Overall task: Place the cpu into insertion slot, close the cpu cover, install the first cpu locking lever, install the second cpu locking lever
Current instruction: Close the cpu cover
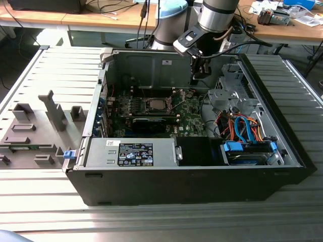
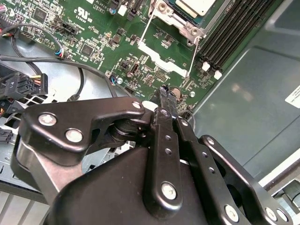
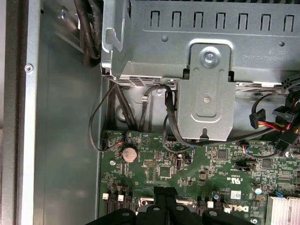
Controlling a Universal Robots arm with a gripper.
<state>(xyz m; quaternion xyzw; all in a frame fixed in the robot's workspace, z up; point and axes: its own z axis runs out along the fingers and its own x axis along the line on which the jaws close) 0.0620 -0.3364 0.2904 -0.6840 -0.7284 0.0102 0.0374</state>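
Small square cpu with a silver-grey metal top (image 1: 154, 104) sits in the metal-rimmed square insertion slot (image 1: 163, 106) on the green circuit board (image 1: 189, 113), inside the open black computer case (image 1: 202, 181). In the second wrist view the thin silvery metal cpu cover (image 2: 186, 23) stands open, swung up away from the chip. Two thin wire locking levers (image 2: 144, 32) run out from the socket's corners. Cannot tell whether either is latched.

Long black parallel memory slots (image 2: 234, 23) lie just beside the socket. A black graphics card (image 1: 151, 122) lies just in front of the socket in the exterior view.

The black tool (image 1: 198, 76) hangs from the silver-grey arm inside the case, to the exterior view's right of the socket and apart from it. Its fingers (image 2: 161, 140) are pressed together at the tips, with nothing between them. The tips hover close to a round silver coin cell (image 3: 129, 153) near the board's edge; no contact visible.

First wrist view: grey sheet-metal drive cage (image 3: 211, 93) beyond the board, black cables (image 3: 168, 122) looping down from it onto the board.

Outward: grey power supply box with a dark label (image 1: 131, 151) along the case's near wall, blue drive caddy (image 1: 247, 150) beside it. Case rests on a slatted grey metal bench (image 1: 151, 222). Grey moulded fixtures (image 1: 30, 131) stand on the bench at the exterior view's left.
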